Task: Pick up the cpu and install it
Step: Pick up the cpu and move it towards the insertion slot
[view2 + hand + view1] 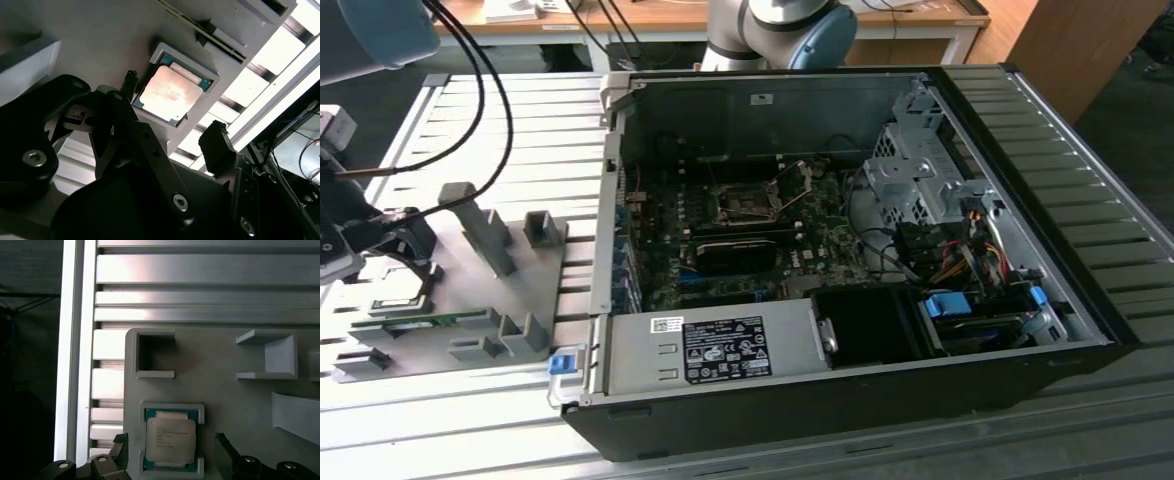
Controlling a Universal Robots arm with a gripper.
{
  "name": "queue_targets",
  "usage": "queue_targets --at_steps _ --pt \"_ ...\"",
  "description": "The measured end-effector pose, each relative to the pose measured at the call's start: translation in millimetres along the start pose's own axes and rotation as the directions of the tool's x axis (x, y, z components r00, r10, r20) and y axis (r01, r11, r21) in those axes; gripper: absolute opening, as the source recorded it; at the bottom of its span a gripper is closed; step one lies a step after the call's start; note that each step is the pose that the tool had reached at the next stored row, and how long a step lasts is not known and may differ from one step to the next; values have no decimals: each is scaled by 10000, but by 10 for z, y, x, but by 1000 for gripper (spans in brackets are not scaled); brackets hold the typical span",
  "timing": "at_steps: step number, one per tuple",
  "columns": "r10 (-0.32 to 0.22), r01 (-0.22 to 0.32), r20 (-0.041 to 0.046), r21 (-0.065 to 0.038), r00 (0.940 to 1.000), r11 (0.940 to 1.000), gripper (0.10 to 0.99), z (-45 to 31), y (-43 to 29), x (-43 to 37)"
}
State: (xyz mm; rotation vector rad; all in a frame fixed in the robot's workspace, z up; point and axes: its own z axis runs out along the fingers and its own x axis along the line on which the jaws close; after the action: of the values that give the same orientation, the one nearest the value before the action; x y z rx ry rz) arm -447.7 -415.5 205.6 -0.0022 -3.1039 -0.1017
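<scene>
The cpu (170, 442) is a flat silver square with a thin green rim, lying in a shallow grey pocket of the fixture plate (225, 390). The second wrist view shows the cpu (169, 94) in that same pocket. My gripper (170, 440) is open, with one black finger (120, 445) on each side of the chip and apart from it. In the exterior view my gripper (403, 255) hangs over the grey plate at the far left. The black cpu socket (750, 205) with its metal frame sits on the motherboard inside the open computer case (854, 380).
Grey upright holders (491, 235) stand on the fixture plate, and a long green circuit strip (420, 322) lies near its front. Black cables (487, 120) loop above the plate. The case walls, a drive cage (921, 180) and a power supply (720, 350) surround the motherboard.
</scene>
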Motion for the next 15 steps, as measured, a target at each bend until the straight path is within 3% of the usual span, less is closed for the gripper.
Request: queue_targets --at_steps 15 --pt "-8 8 113 7 9999 10000 776 133 -9 6"
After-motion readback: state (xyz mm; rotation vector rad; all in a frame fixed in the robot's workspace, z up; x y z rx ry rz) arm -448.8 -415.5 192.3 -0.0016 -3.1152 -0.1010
